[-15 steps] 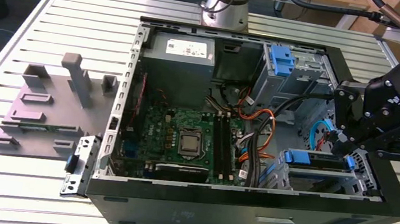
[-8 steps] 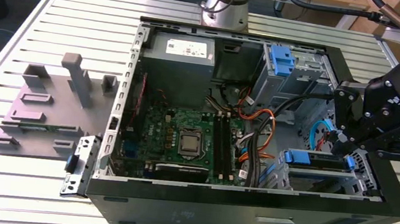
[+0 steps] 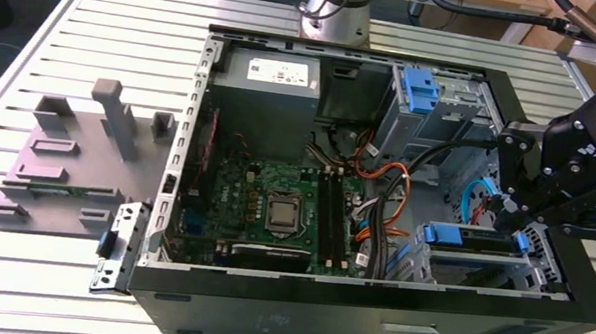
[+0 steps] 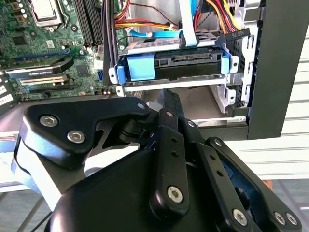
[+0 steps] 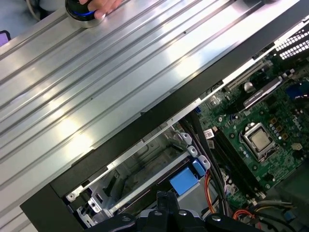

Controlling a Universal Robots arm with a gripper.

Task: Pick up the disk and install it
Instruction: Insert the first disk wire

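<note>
One end effector (image 4: 166,99) hangs just outside the drive cage (image 4: 236,82).
Its fingers are closed; beyond it the disk (image 4: 186,65) sits in the cage's upper bay, inside the computer case (image 3: 372,310) on the slatted surface (image 3: 67,23).

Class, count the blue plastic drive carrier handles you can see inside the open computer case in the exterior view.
2: one on the upper drive cage beside the power supply, one on the lower bay near the gripper. Others may be hidden.
</note>
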